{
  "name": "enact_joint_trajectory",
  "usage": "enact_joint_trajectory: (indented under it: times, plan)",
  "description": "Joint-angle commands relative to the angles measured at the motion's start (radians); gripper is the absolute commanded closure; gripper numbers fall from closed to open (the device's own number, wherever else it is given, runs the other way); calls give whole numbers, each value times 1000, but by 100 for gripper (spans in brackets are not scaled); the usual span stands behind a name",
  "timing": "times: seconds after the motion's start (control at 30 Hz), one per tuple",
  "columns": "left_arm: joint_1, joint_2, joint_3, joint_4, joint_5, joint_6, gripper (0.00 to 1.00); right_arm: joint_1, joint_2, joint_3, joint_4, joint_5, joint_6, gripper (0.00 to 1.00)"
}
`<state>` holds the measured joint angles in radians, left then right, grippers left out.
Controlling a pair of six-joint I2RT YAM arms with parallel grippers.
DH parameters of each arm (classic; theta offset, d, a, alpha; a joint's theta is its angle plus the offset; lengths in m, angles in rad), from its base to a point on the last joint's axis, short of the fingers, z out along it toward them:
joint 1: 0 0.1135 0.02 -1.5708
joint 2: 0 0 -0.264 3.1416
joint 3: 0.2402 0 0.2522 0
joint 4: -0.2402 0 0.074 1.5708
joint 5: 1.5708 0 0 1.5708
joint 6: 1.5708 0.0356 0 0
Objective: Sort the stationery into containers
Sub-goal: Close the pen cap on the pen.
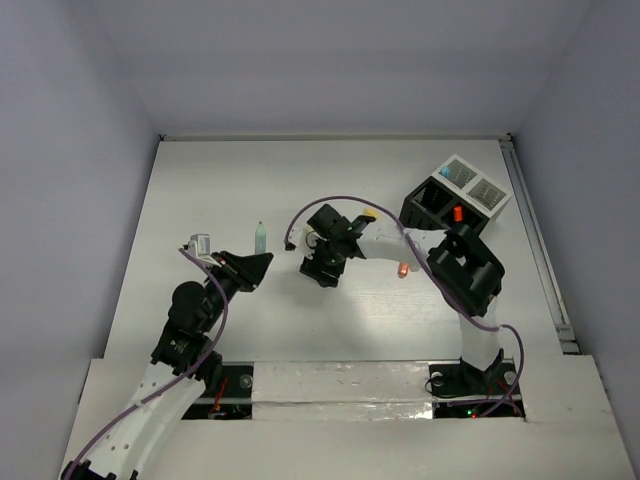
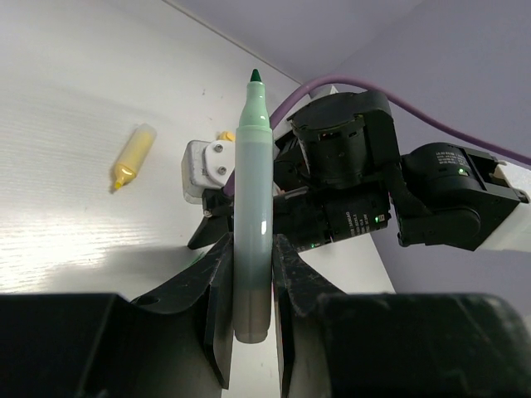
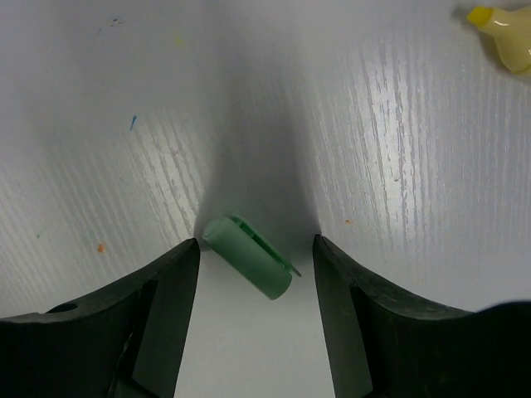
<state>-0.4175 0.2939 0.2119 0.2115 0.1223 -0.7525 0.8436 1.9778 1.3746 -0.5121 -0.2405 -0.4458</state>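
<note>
Left gripper (image 2: 251,282) is pinching the barrel of an uncapped green marker (image 2: 253,207) between its jaws, the tip pointing away from the wrist. Right gripper (image 3: 257,245) is holding its jaws spread, with a green cap (image 3: 249,259) lying on the white table (image 1: 200,200) between them. A yellow marker (image 2: 133,156) is lying nearby. The black box (image 1: 432,205) and white tray (image 1: 475,182) are sitting together at the far right.

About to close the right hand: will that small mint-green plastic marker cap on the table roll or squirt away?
Probably. The small mint-green plastic cap is a cylinder lying askew between the fingers of the open right hand, so it may roll or swivel as they close. It looks hollow and light, so likely easily flicked across the smooth white table.
</note>
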Motion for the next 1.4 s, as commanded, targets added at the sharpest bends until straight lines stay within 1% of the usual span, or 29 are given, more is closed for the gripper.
enact_joint_trajectory:
  times: [0.0,0.07,0.1,0.13,0.3,0.33,0.37,0.5,0.57,0.6,0.63,0.67,0.7,0.73,0.8,0.83,0.9,0.93,1.0,1.03,1.1,1.13,1.17,1.23,1.3,1.37]
  plan:
    - [-1,-16,53,16,-16,15,100,-17,18,27,-13,-5,-11,38]
    - [-1,-19,55,12,-19,19,100,-17,19,24,12,-5,-7,45]
    - [-1,-18,53,15,-16,19,100,-17,23,26,20,-6,-2,50]
    - [-1,-12,53,19,-12,21,100,-17,32,29,27,-8,-1,58]
    - [-1,-2,34,25,10,15,100,-17,53,37,17,-11,13,80]
    - [-1,-1,29,28,11,13,100,-17,53,31,24,-14,16,97]
    - [-1,4,24,37,17,10,100,-17,50,24,30,-17,24,100]
    - [-1,42,0,72,53,8,100,-26,10,-12,70,-36,93,100]
    - [-1,57,-15,117,89,5,100,-38,-28,-69,147,-39,134,100]
    - [-1,66,-31,133,102,-1,100,-38,-75,-90,174,-42,183,100]
    - [-1,85,-37,172,117,-5,100,-50,-103,-115,257,-33,212,100]
    - [-1,94,-45,195,147,-10,100,-51,-134,-144,302,-26,243,100]
    - [-1,111,-60,216,160,-18,100,-60,-163,-193,338,-4,312,100]
    - [-1,117,-68,265,172,-21,100,-60,-216,-212,404,22,353,100]
    - [-1,131,-86,317,210,-30,100,-60,-267,-247,457,56,429,100]
    - [-1,148,-91,345,223,-42,100,-60,-317,-285,528,87,523,100]
    - [-1,169,-107,437,253,-59,100,-60,-365,-327,610,81,597,100]
    - [-1,200,-111,501,264,-80,100,-60,-407,-359,671,110,672,100]
    - [-1,231,-118,570,298,-102,100,-60,-442,-388,733,135,737,100]
    - [-1,266,-124,650,309,-120,100,-60,-456,-410,785,156,774,100]
    - [-1,303,-134,731,342,-163,100,-60,-505,-445,858,193,815,100]
    - [-1,336,-134,764,349,-172,100,-60,-523,-463,930,220,864,100]
    - [-1,353,-131,810,356,-179,100,-69,-540,-488,957,224,892,100]
    - [-1,395,-128,850,358,-180,100,-69,-574,-500,1024,208,967,100]
    - [-1,419,-123,903,362,-185,100,-69,-594,-508,1050,201,1034,100]
    - [-1,453,-121,955,370,-191,100,-69,-603,-519,1100,208,1071,100]
